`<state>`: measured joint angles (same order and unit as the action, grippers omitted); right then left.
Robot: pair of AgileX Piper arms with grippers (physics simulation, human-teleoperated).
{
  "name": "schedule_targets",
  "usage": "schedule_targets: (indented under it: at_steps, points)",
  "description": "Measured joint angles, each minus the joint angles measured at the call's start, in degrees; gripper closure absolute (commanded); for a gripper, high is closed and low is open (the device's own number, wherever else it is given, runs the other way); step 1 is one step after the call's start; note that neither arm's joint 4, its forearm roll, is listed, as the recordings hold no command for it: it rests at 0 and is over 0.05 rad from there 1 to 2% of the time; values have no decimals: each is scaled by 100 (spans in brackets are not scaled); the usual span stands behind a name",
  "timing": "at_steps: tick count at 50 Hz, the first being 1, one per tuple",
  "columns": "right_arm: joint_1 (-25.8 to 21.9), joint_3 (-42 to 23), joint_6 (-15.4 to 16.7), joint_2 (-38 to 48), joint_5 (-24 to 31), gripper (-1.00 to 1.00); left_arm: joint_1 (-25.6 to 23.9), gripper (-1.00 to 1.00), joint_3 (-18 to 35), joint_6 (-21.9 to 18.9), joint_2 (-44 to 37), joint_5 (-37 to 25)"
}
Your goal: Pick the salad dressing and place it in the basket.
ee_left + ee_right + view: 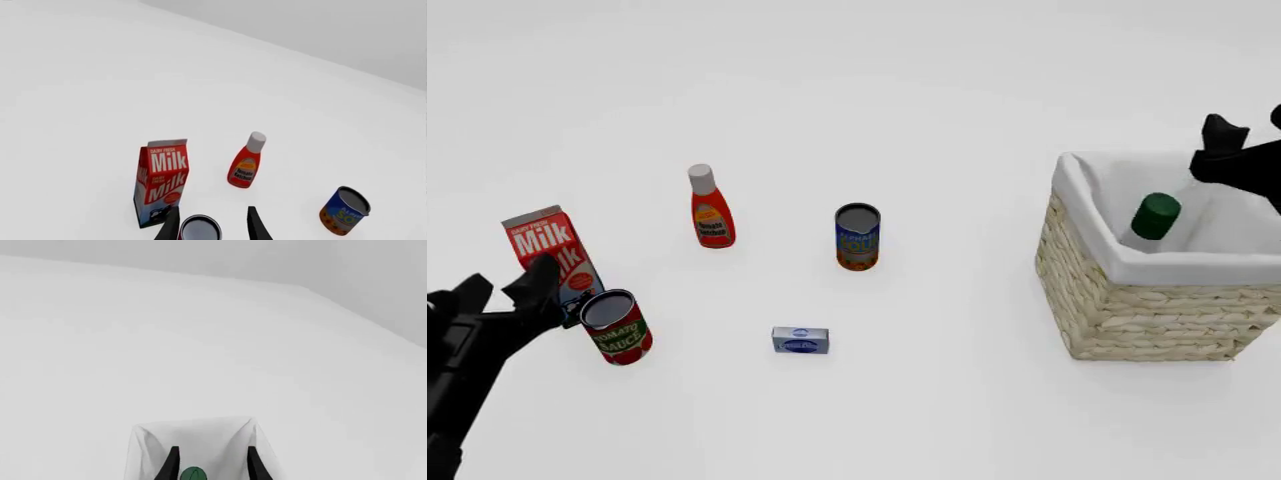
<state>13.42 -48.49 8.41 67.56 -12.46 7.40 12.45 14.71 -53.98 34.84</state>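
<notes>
My left claw [554, 290] idles spread beside the milk carton [550, 252], holding nothing. The salad dressing [1154, 217] sits inside the basket [1121, 300], just below my right claw [1225, 148], whose fingers stand apart (released, I judge). I'd lift straight up, avoiding the cap.

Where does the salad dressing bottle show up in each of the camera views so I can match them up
Front view: the salad dressing is at the right, inside the basket, green cap showing.
Right wrist view: only its green cap shows at the bottom edge, between the right gripper's fingers, in front of the basket's white lining.
Left wrist view: not in it.
Shared landmark: the white cloth lining of the basket, seen in the front and right wrist views.
</notes>
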Motion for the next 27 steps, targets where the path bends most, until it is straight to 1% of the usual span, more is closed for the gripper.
schedule_targets:
  at_steps: [14,27]
  points:
    - [-86,185,53,-961,412,-100,-34,-100,62,-9,82,-106]
    - [-243,880,-43,-2146,706,-100,-42,-100,77,-37,148,-160]
